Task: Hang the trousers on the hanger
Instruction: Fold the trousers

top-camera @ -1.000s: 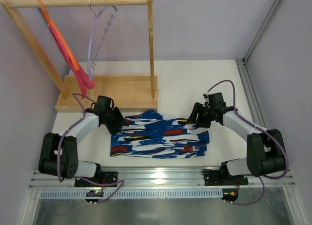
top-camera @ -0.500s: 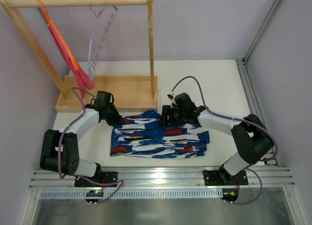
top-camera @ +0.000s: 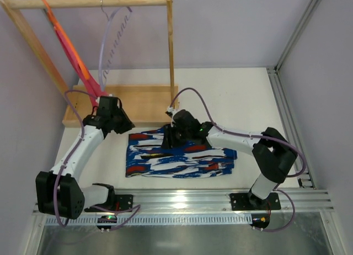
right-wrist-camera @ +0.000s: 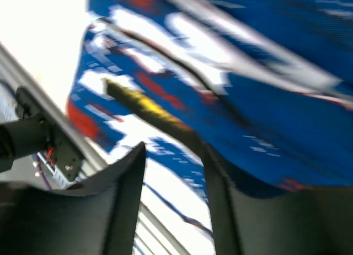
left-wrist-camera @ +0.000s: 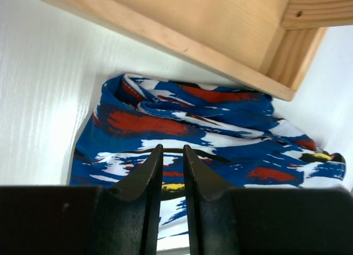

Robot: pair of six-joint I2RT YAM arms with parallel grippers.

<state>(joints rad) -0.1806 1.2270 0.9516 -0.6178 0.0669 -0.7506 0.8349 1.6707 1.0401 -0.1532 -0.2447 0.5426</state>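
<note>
The trousers (top-camera: pixel 179 153) lie folded flat on the white table, in a blue, white, red and black print. The pale lavender hanger (top-camera: pixel 110 42) hangs by its metal hook from the wooden rail, apart from both grippers. My left gripper (top-camera: pixel 122 124) is off the trousers' far left corner, by the wooden base. In the left wrist view it (left-wrist-camera: pixel 172 149) is almost shut with nothing between the fingers, and the trousers (left-wrist-camera: pixel 209 128) lie below. My right gripper (top-camera: pixel 171 138) hovers over the trousers' far left part. In the blurred right wrist view it (right-wrist-camera: pixel 172 147) is open and empty above the cloth (right-wrist-camera: pixel 265 100).
A wooden rack stands at the back left, with a tray-like base (top-camera: pixel 143 103) and a top rail (top-camera: pixel 88 2). An orange hanger (top-camera: pixel 66 42) with a pink-red cloth (top-camera: pixel 91 84) hangs there. The base edge (left-wrist-camera: pixel 182 23) is just behind the trousers. A metal rail (top-camera: pixel 182 202) runs along the near edge.
My right gripper has swung left across the trousers, from their right end to their far left part. My left gripper has drawn back from the trousers' left corner toward the wooden base.
</note>
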